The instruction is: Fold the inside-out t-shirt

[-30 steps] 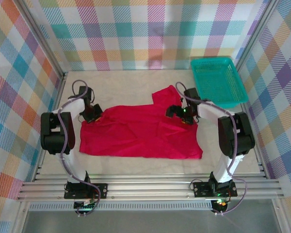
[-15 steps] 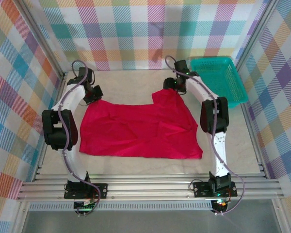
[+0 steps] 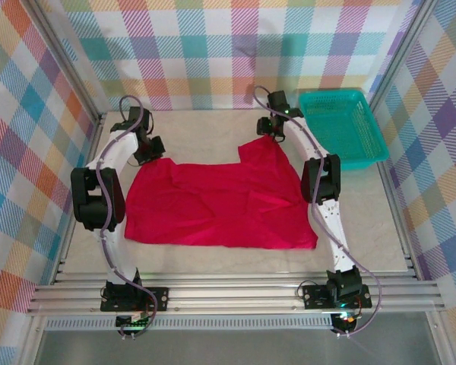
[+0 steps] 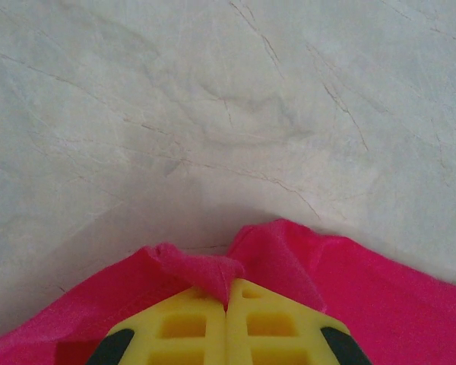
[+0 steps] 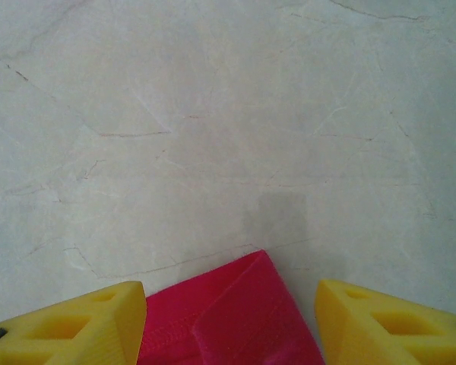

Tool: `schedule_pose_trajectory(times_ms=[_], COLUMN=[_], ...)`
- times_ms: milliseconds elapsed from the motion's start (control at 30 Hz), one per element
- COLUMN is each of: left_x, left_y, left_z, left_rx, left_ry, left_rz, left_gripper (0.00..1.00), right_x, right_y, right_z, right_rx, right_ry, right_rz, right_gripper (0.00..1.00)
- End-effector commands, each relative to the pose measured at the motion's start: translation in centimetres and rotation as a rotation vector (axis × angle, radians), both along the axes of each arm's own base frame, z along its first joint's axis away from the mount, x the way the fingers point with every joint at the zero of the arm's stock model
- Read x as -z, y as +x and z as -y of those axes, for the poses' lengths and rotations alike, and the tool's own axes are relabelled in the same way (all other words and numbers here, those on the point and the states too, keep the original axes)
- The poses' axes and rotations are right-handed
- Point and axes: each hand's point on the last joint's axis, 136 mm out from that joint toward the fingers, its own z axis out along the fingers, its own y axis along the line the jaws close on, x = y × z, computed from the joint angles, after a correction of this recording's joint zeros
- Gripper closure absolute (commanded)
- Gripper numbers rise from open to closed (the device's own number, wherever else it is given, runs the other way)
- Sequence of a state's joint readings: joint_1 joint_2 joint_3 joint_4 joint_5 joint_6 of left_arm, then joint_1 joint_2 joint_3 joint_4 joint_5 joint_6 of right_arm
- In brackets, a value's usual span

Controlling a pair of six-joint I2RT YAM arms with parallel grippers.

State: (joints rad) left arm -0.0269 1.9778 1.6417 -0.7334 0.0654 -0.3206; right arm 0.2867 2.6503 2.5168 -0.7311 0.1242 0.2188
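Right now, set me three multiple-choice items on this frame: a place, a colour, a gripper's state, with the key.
1. Where does the basket stand?
A) far right corner of the table
B) near left corner
C) between the arm bases

2. What colour is the t-shirt?
A) teal
B) white
C) red

3. How is the left gripper?
A) wide open
B) shut on the t-shirt's edge
C) shut on the basket

Key: 1 A, the top view shows it at the far right; 2 C, bright red in every view; 3 B, its jaws meet with cloth pinched between them.
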Motion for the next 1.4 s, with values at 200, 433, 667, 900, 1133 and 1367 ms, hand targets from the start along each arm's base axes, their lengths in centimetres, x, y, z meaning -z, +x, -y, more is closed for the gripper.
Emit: schedule_pose_trajectory(times_ms=[200,433,667,900,1133,1367], left_x=[-2.3,-2.3,-2.4,-4.5,-3.8,-3.1], left_y=[-0.2,-0.2,1.5,6.0,5.6,3.2], left_z=[0.0,-0.1,-0.8,-2.2,-3.1,-4.2], left_rx=[0.021,0.024,0.022,0.034,0.044,0.047], left_ry=[0.015,0.022,0.056,0.046,0.035,0.068], left_rz=[0.024,0.023,0.032,0.077,0.037,-0.002], left_gripper=[1.0,1.0,1.0,1.0,1.0,1.0], right_x=[4.6,4.9,0.0,-10.5,-13.6,-15.4], right_y=[-2.3,-2.1,0.1,1.3,-1.4,-7.2], right_z=[0.3,0.1,0.0,0.0,-0.1,-0.8], right_rx=[-0.046,-0.053,-0.051,-0.098,-0.134,-0.186], right_ry=[-0.006,0.021,0.029,0.023,0.064,0.184], right_rz=[-0.141,-0.152,-0.007,0.211,0.191,0.176], right_gripper=[0.41,0.7,1.0,1.0,1.0,1.0])
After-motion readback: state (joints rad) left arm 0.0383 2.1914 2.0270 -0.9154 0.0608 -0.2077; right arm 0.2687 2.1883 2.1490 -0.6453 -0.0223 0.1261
